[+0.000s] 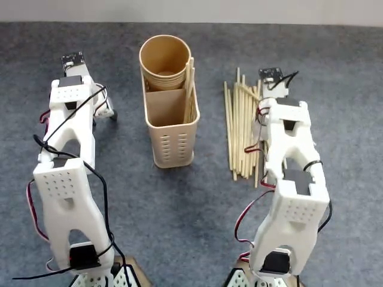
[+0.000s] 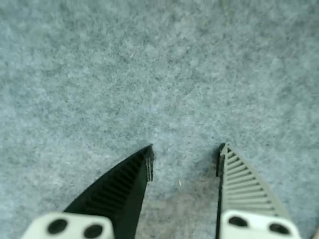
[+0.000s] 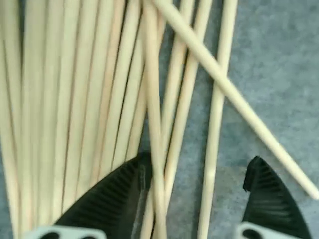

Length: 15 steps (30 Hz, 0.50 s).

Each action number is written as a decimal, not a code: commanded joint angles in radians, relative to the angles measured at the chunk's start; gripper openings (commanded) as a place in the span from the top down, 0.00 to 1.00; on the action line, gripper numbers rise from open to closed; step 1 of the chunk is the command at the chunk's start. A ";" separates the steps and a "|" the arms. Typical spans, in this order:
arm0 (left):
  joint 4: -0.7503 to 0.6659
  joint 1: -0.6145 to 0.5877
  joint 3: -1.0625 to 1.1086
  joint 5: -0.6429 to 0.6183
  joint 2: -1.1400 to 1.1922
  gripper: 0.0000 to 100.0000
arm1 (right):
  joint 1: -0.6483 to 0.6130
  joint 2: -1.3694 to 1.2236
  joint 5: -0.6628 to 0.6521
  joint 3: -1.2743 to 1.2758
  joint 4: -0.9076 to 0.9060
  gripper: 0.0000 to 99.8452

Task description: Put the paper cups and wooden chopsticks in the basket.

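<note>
**Right arm over the sticks**

Grey carpet [image 1: 335, 72] throughout, with a pale wall strip along the top edge. The left gripper [image 2: 185, 149] is partly open over bare carpet, holding nothing. The right gripper [image 3: 198, 159] is parted too, with wooden chopsticks [image 1: 242, 125] lying loose between its fingers. The pale sticks fan out right of centre. The basket [image 1: 173, 146] stands upper centre, with paper cups [image 1: 157, 60] stacked in its upper compartment.

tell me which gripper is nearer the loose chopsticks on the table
Right. The right gripper hangs open directly over the loose chopsticks, straddling a few of them. The left gripper is open over bare carpet on the other side of the basket, away from them.
</note>
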<state>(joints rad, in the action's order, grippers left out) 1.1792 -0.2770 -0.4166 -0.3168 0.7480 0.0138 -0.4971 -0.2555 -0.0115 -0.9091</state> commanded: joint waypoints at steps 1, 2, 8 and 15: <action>-0.009 0.010 -0.022 0.011 0.002 0.78 | 0.030 -0.035 -0.011 -0.079 0.027 0.70; -0.009 0.010 -0.022 0.011 0.002 0.78 | 0.045 -0.048 -0.014 -0.107 0.024 0.70; -0.011 0.010 -0.022 0.011 0.002 0.78 | 0.097 -0.064 -0.049 -0.225 -0.061 0.70; -0.011 0.010 -0.022 0.011 0.002 0.78 | 0.099 -0.068 -0.049 -0.344 -0.119 0.70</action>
<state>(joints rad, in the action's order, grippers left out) 1.1792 -0.2770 -0.4166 -0.3168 0.7480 0.0982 -0.5769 -0.2938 -0.2938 -1.0196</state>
